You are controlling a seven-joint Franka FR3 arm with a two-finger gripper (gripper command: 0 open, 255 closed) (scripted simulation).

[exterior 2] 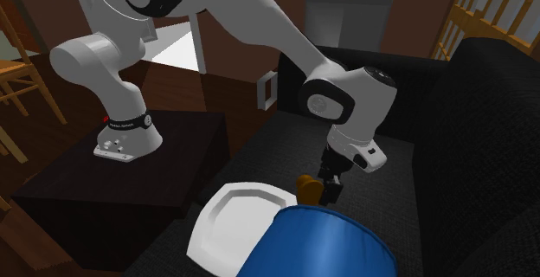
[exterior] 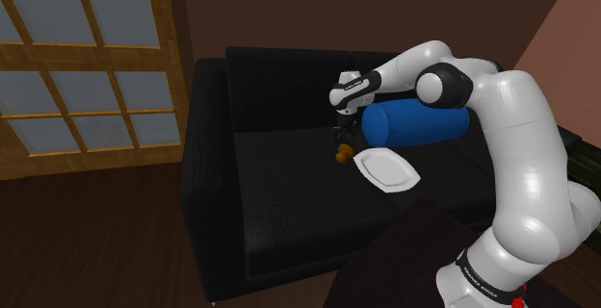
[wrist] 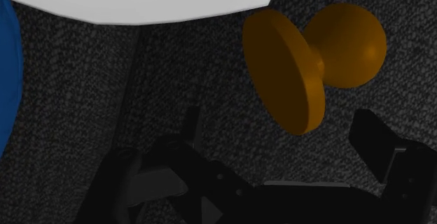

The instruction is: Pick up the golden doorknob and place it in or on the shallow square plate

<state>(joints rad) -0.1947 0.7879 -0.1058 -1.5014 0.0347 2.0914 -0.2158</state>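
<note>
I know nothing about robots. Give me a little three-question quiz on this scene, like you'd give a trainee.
1. True or false: the golden doorknob already lies on the white plate.
2. What do the plate and doorknob rest on? A) black sofa B) wooden table C) floor
3. Fill in: the gripper hangs near the doorknob with its fingers ____ (open/shut).

Key: 1 false, it lies beside the plate; 2 A; 3 open.

A home's living room — black sofa (exterior: 289, 210), wood-framed window (exterior: 96, 104), wooden chair (exterior 2: 17, 80).
</note>
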